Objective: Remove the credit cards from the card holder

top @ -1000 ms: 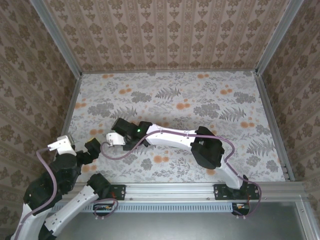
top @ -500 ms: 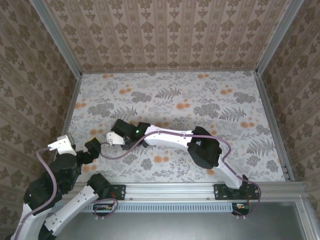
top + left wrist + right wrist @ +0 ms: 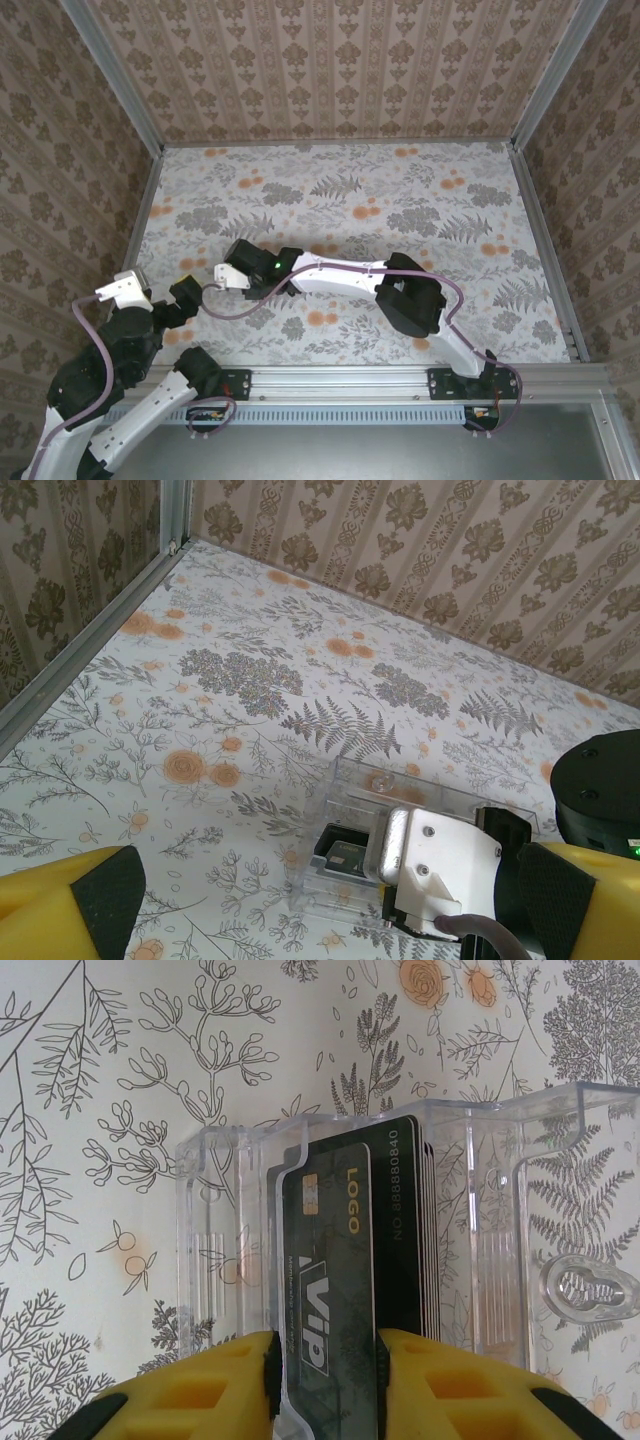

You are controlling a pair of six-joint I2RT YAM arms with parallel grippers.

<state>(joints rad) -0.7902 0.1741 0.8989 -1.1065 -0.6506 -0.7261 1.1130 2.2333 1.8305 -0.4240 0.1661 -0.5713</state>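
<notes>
The card holder (image 3: 480, 1250) is a clear plastic box lying on the floral table, also seen in the left wrist view (image 3: 400, 780). Several dark green credit cards (image 3: 400, 1220) stand packed inside it (image 3: 345, 855). The front card (image 3: 330, 1260), marked VIP, leans away from the stack. My right gripper (image 3: 325, 1345) reaches into the holder's end with its jaws partly apart. The leaning card lies between the yellow fingers (image 3: 430, 1380), its edges close against both pads. From above, the right gripper (image 3: 232, 272) covers the holder. My left gripper (image 3: 330, 920) hangs open high above the table, well away from the holder, nothing in it.
The right wrist's white camera housing (image 3: 440, 865) sits over the holder's near end. A metal rail (image 3: 90, 640) and patterned wall bound the table on the left. The left arm (image 3: 130, 330) rests by the near left corner.
The right gripper's jaws have spread apart from nearly shut, and the arm has edged slightly left over the holder. The left arm has not moved.
</notes>
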